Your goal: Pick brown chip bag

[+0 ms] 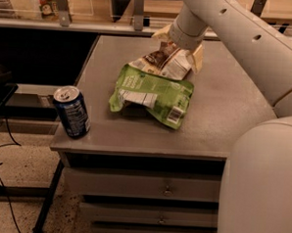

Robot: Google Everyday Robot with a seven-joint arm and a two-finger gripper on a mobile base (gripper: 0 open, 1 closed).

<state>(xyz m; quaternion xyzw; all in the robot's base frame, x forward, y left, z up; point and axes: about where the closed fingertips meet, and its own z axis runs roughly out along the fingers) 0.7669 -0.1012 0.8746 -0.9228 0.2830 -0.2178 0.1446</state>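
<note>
Gripper (178,50) sits at the far side of the tabletop (225,110) with its fingers (198,58) spread open around the brown chip bag (163,60), which touches the green bag (152,92), so a sloppy close might snag both.
</note>
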